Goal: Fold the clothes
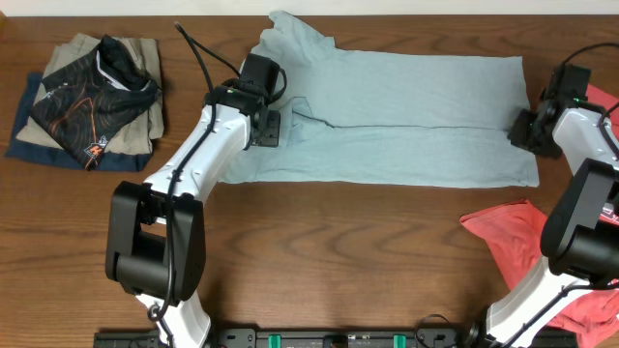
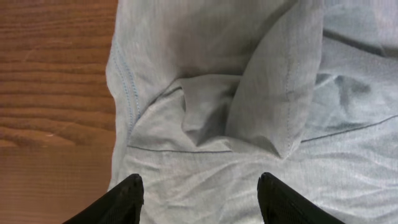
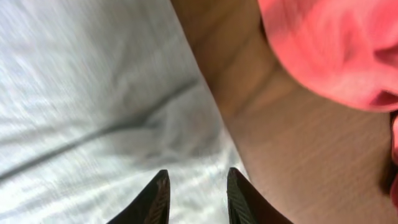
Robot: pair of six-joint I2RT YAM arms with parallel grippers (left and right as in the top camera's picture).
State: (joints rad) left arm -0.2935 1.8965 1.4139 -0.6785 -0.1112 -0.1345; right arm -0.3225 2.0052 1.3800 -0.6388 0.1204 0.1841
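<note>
- Firstly, far left: folded pile [image 1: 87, 97] on the table [image 1: 338, 261], well apart from the work.
- At the left gripper [image 2: 199, 186]: jaws part open and empty over the bunched sleeve end of the pale blue-grey T-shirt [image 1: 416, 116], laid flat mid-table. Could pinch several layers there and drag the fold crooked.
- At the right gripper [image 3: 198, 186]: narrowly parted, nothing pinched, above the shirt's right edge. Might skim off the thin hem.
- Near right: red T-shirt [image 1: 513, 237]; could snag on a low sweep.

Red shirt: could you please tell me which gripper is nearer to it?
Right. The right gripper is at the edge of the blue shirt, just beside the red shirt; the left gripper is over that shirt's opposite end, well away.
</note>
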